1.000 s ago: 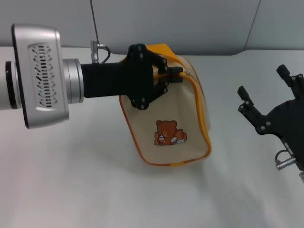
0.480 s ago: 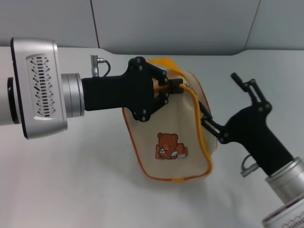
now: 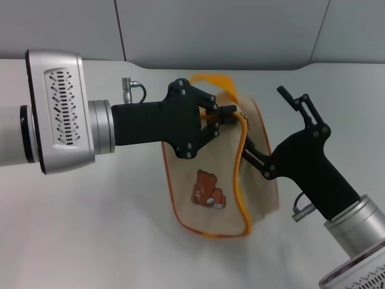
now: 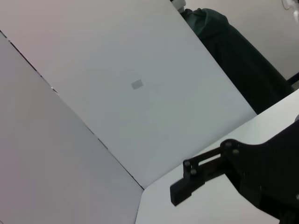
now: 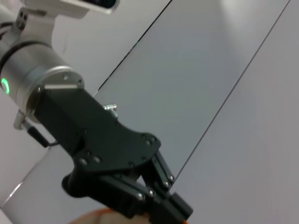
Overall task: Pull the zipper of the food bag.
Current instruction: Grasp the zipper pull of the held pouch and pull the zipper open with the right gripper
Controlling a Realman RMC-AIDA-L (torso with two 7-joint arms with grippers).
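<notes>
While left gripper [image 3: 231, 114] pinches food bag [image 3: 210, 174] top, right gripper [image 3: 249, 150], spread wide, reaches zipper [image 3: 242, 174]; next: clamp pull tab.

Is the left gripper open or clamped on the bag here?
Clamped. In the head view the left gripper has its fingers closed together at the top corner of the food bag, pinching where the zipper begins.

White table [image 3: 108, 241] lying under even light, pale grey wall panels [image 3: 222, 30] standing along its far edge, dark seams running between them
</notes>
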